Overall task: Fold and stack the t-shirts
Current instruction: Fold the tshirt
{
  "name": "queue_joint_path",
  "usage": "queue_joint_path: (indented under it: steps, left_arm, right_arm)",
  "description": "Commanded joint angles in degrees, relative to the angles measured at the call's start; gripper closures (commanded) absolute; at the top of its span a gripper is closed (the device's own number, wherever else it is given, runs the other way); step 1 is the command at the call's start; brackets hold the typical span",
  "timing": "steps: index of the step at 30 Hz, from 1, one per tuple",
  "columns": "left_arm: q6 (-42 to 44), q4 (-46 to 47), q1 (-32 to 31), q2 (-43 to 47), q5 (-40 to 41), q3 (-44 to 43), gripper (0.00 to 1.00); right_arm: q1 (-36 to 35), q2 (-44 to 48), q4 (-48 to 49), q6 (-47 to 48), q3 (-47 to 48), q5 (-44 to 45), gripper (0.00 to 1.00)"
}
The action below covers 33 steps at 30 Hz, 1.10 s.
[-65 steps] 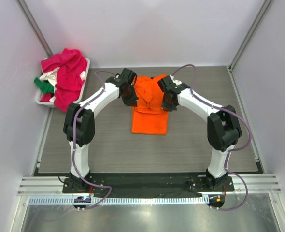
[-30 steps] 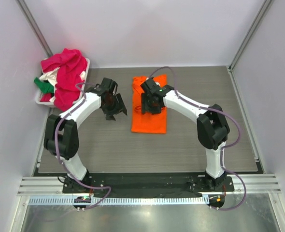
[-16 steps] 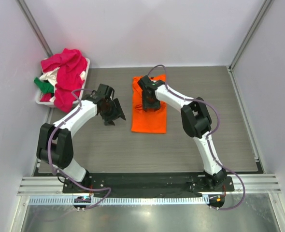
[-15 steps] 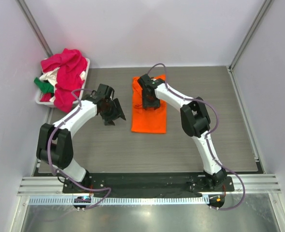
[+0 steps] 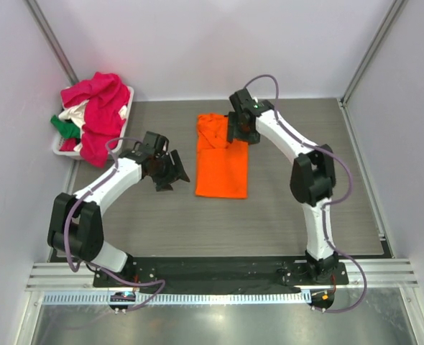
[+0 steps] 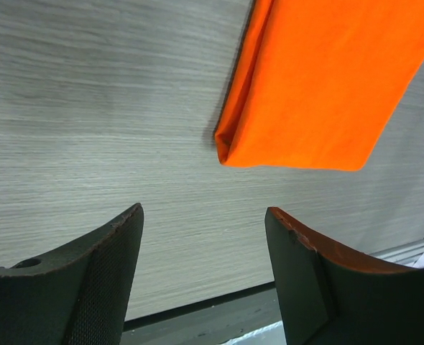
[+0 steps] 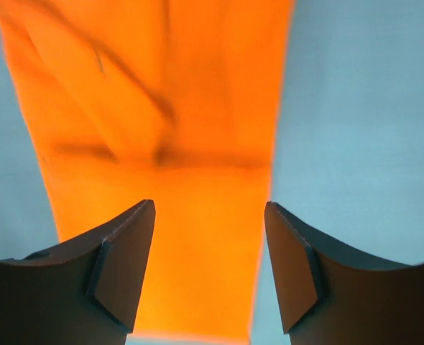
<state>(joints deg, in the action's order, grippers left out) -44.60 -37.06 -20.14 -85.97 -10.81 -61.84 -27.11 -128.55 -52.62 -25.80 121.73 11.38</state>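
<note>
Orange t-shirt (image 5: 221, 165) folded flat | left gripper (image 6: 203, 214) wide, off its left edge | right gripper (image 7: 210, 208) wide above it

The shirt (image 5: 221, 164) is plain bright orange, darker along its creases. Under it the table (image 5: 305, 215) is grey with a fine wood grain. Left of the orange shirt stands a white basket (image 5: 61, 152), heaped with a magenta-pink shirt (image 5: 97, 108), a white shirt (image 5: 74, 113) and a green shirt (image 5: 65, 128). Both arms are white with black joints and purple cables. The left gripper (image 6: 203, 215) and the right gripper (image 7: 210, 208) are black, their fingers dark grey with an orange sheen.
</note>
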Motion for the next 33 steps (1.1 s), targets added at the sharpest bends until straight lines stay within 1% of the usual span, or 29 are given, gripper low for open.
queue_joint_path:
  steps: [1, 2, 3, 5, 6, 8, 9, 11, 12, 15, 19, 23, 24, 27, 28, 30, 31, 33]
  left_arm:
    - [-0.40, 6.55, -1.56, 1.43, -3.60, 2.51, 0.30]
    - [-0.66, 7.60, -2.18, 0.99, -3.95, 3.21, 0.29]
    - [-0.84, 9.36, -2.53, 0.64, -4.22, 4.18, 0.27]
    - [-1.98, 11.47, -2.97, -0.07, -4.66, 5.32, 0.27]
    - [-2.50, 13.66, -3.15, -0.85, -4.92, 6.46, 0.27]
    - [-3.65, 16.21, -3.32, -1.47, -5.71, 7.78, 0.27]
    - [-4.61, 18.49, -3.41, -1.82, -5.72, 9.18, 0.28]
    - [-5.67, 20.44, -3.68, -2.27, -5.54, 10.42, 0.31]
    - [-6.28, 21.93, -3.76, -2.79, -5.37, 11.30, 0.31]
    - [-7.16, 24.74, -3.85, -3.76, -4.93, 13.14, 0.35]
    - [-8.13, 27.47, -4.03, -5.43, -5.28, 14.64, 0.40]
    - [-8.84, 29.50, -4.47, -6.40, -5.28, 15.61, 0.42]
    - [-8.93, 29.76, -4.56, -6.66, -5.10, 15.70, 0.43]
    - [-9.45, 30.55, -4.73, -7.54, -4.66, 16.14, 0.44]
    - [-9.63, 30.82, -4.82, -7.72, -4.49, 16.23, 0.45]
    - [-9.80, 31.43, -4.91, -8.42, -4.48, 16.40, 0.49]
    - [-9.89, 31.52, -4.99, -8.68, -4.48, 16.40, 0.51]
    - [-10.07, 31.87, -4.99, -9.30, -4.49, 16.32, 0.55]
  right_arm:
    - [-0.66, 14.27, 6.70, -2.66, -16.92, -5.21, 0.29]
    - [-0.66, 17.25, 8.66, -3.63, -21.40, -8.88, 0.28]
    - [-0.66, 21.81, 10.33, -4.51, -29.63, -10.48, 0.26]
    - [-0.66, 26.05, 14.71, -7.23, -36.88, -15.40, 0.22]
    - [-0.75, 29.55, 16.13, -8.03, -43.18, -16.46, 0.21]
    - [-0.66, 32.21, 20.44, -10.05, -49.11, -18.48, 0.19]
    - [-0.66, 33.53, 21.76, -10.67, -53.75, -18.84, 0.19]
    - [-0.66, 35.29, 24.65, -11.37, -57.29, -19.90, 0.19]
    - [-0.66, 35.47, 25.54, -12.16, -60.01, -20.77, 0.21]
    - [-0.66, 35.65, 28.36, -12.69, -63.27, -21.57, 0.24]
    - [-0.57, 34.08, 30.65, -12.52, -64.87, -21.57, 0.27]
    - [-0.57, 32.14, 32.14, -12.61, -65.92, -22.01, 0.34]
    - [-0.49, 31.87, 32.66, -12.61, -66.18, -22.10, 0.37]
    - [-0.48, 30.82, 33.72, -12.61, -66.89, -22.36, 0.43]
    - [-0.48, 30.73, 33.90, -12.69, -66.98, -22.36, 0.47]
    - [-0.48, 30.21, 34.34, -12.69, -67.41, -22.63, 0.52]
    - [-0.57, 29.94, 34.51, -12.69, -67.50, -22.63, 0.56]
    - [-0.40, 29.50, 34.69, -12.69, -67.59, -22.63, 0.60]
